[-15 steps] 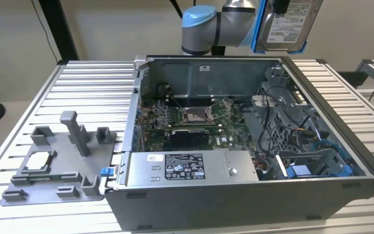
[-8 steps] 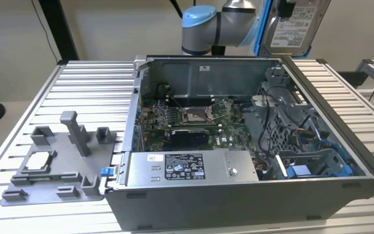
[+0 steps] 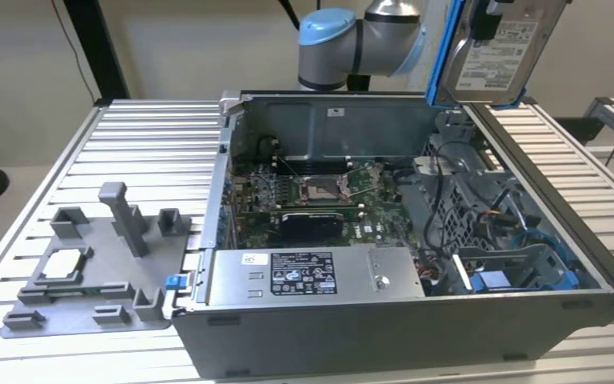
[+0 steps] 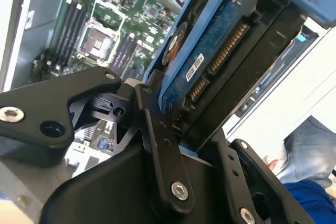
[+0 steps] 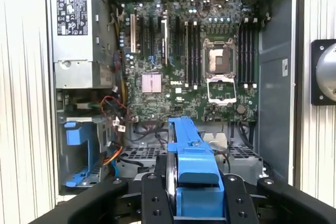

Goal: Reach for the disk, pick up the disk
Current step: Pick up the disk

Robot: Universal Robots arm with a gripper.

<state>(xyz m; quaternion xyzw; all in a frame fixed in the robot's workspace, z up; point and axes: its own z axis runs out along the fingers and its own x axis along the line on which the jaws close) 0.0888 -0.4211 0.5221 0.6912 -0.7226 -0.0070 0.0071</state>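
Disk: the disk (image 3: 496,50) is seen lifted clear of the open computer case (image 3: 563,312), high at the exterior view's right, above the case's far corner. Its silver face with the white label is turned toward the exterior camera, and its blue bracket (image 3: 443,48) is seen along one edge.

Gripper: the gripper (image 5: 195,192) is clamped on the disk. In the second wrist view the black fingers (image 4: 157,145) are pressed against both flat sides of the disk (image 4: 210,61), whose connector edge and blue circuit board are shown. In the first wrist view the blue bracket (image 5: 191,169) is seen edge-on between the two fingers.

Arm: the arm's blue-capped joint (image 3: 334,40) is seen at the top of the exterior view, just beside the held disk.

Case: the motherboard (image 5: 194,66) is laid open below the gripper, and the grey power supply (image 3: 307,276) is seen at the case's near side. A blue drive bay (image 5: 81,153) is seen inside the case; whether the disk came from it cannot be told.

Table: a grey plastic fixture (image 3: 93,264) is seen on the ribbed table (image 3: 147,136), at the exterior view's left, well apart from the disk.

Progress: the reach is judged done and the grasp made. The disk is held in the air, touching nothing but the gripper, so the pick-up is judged complete or nearly so.
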